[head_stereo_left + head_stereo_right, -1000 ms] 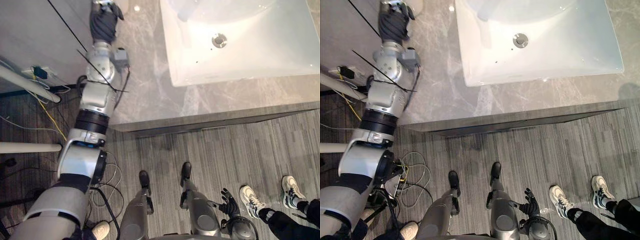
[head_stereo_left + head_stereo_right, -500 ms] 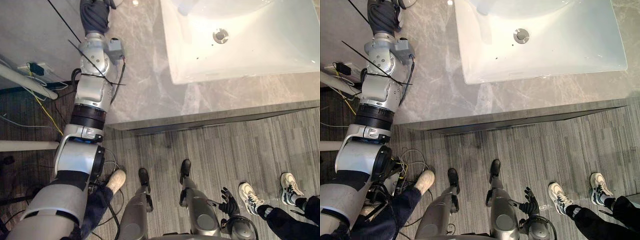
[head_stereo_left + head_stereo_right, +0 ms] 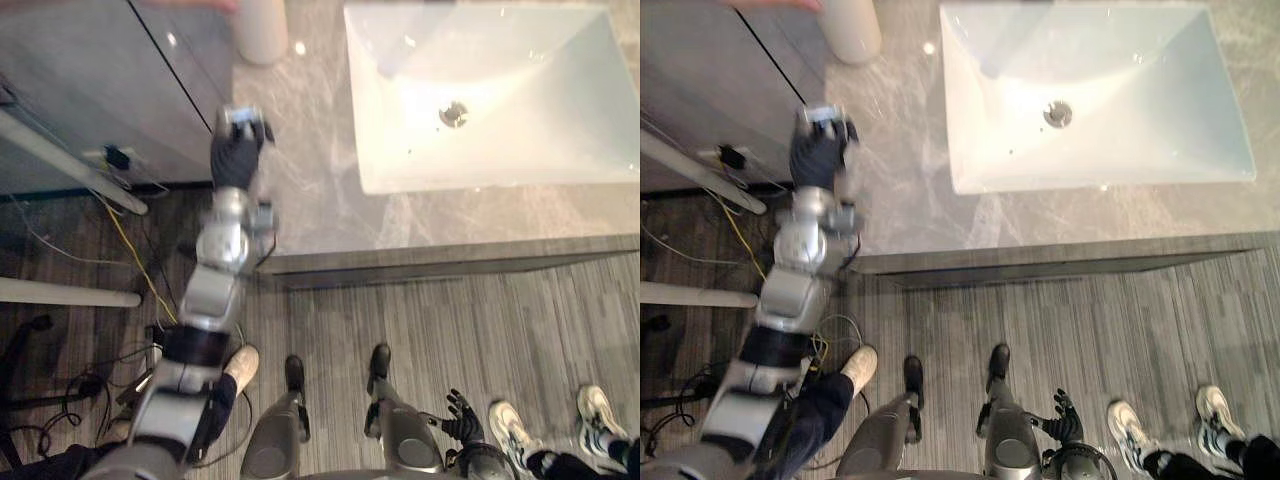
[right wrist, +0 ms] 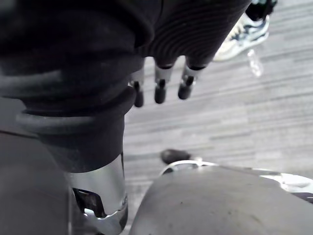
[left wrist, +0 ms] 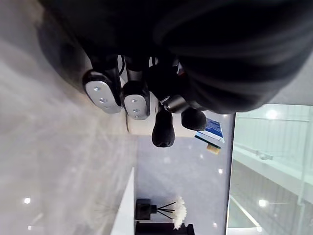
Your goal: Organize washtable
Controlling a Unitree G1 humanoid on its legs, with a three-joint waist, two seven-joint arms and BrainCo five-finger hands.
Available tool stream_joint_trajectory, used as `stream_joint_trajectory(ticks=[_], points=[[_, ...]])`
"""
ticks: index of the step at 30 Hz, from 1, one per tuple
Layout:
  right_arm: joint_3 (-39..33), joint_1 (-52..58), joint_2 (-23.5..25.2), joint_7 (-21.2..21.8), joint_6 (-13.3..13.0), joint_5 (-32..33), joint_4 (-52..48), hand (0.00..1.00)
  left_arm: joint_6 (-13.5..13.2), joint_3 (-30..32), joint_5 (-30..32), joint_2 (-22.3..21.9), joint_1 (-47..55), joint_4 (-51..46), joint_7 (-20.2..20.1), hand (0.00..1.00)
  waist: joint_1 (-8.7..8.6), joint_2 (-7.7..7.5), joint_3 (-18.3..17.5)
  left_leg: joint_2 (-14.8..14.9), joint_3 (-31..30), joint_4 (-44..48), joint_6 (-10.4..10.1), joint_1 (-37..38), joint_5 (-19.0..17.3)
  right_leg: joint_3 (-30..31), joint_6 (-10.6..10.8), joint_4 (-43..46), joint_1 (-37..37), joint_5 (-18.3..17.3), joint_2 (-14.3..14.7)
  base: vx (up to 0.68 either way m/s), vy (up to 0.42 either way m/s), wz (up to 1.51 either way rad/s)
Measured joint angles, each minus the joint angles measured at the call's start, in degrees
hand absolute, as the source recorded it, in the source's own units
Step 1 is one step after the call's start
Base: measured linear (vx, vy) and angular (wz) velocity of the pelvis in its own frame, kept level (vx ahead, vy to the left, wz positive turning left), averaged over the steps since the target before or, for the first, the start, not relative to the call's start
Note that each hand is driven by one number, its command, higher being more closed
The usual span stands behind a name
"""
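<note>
My left hand (image 3: 238, 152) hovers over the left end of the grey marble washtable (image 3: 300, 190), close to its near edge. Its fingers (image 5: 102, 90) are curled in toward the thumb (image 5: 163, 129) with nothing visible between them. A cream cylindrical container (image 3: 262, 28) stands on the counter farther back, well apart from the hand. The white rectangular sink (image 3: 480, 90) is set into the counter to the right. My right hand (image 3: 462, 415) hangs low beside me over the floor, its fingers (image 4: 159, 90) straight and relaxed, holding nothing.
Past the left hand, a dark reed diffuser with white blooms (image 5: 161, 213) stands at the back, and a blue toothpaste tube stands in the cream container. A grey wall (image 3: 100, 80) borders the counter's left. A person's shoes (image 3: 240, 365) (image 3: 515, 430) are on the wood floor.
The camera has shifted, bringing the cream container and more of the sink into view. My left hand has drawn back from beside the container toward the counter's near left edge.
</note>
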Motion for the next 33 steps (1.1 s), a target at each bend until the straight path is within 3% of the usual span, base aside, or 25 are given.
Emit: stream_joint_trajectory(ticks=[6,10,14,20,29,33], points=[[-1.0,0.6,-0.3,0.3,0.5,-0.4,5.2,0.0,0.5,-0.2,0.4,-4.4,21.2,-2.3,-4.9,1.0,2.72,0.8,-6.6,0.2,-0.4,-0.4,-0.1,4.0,-1.3,-0.7,0.2,0.0,4.1,-0.8,0.0,-0.04,0.006,0.06],[-0.9,1.5,0.0,0.7,0.5,-0.4,7.2,0.0,1.8,-1.1,0.0,-7.2,30.5,-2.5,-7.6,1.0,2.92,0.49,-10.9,0.2,-1.5,-2.2,-0.7,6.2,-1.0,-2.0,1.1,0.0,6.4,-2.0,-0.3,-0.08,-0.005,0.16],[-0.9,2.7,0.6,1.2,0.5,-0.5,7.8,0.0,1.9,-1.1,-2.6,-8.7,32.9,-4.1,-8.5,1.0,2.9,-0.28,-13.9,0.1,-2.1,-5.6,-0.9,7.3,0.8,-3.4,1.6,0.1,6.9,-2.3,-0.2,-0.05,-0.011,0.16],[-0.9,2.8,0.9,1.2,1.2,-0.5,9.2,0.0,1.9,-1.4,-4.0,-10.0,33.5,-6.3,-8.6,1.0,2.89,-0.76,-15.7,0.1,-3.1,-8.9,-1.3,9.5,2.9,-4.5,1.8,0.0,8.0,-2.6,-0.1,0.03,-0.001,0.1],[-0.9,2.8,1.4,1.2,1.4,-0.5,9.5,0.0,2.1,-4.8,-4.6,-10.4,32.6,-9.5,-8.7,1.0,2.83,-1.55,-16.4,0.2,-3.2,-9.1,-0.7,10.2,3.2,-4.7,2.0,-0.1,8.4,-2.5,-0.3,0.04,0.005,0.02],[-0.9,2.8,1.4,1.2,1.4,-0.5,9.6,0.0,2.2,-8.8,-5.5,-10.3,26.6,-11.1,-9.7,1.0,2.82,-1.51,-16.4,0.2,-3.2,-9.0,-0.9,9.4,2.8,-4.8,1.9,-0.1,8.2,-2.5,-0.3,-0.01,0.001,0.02]])
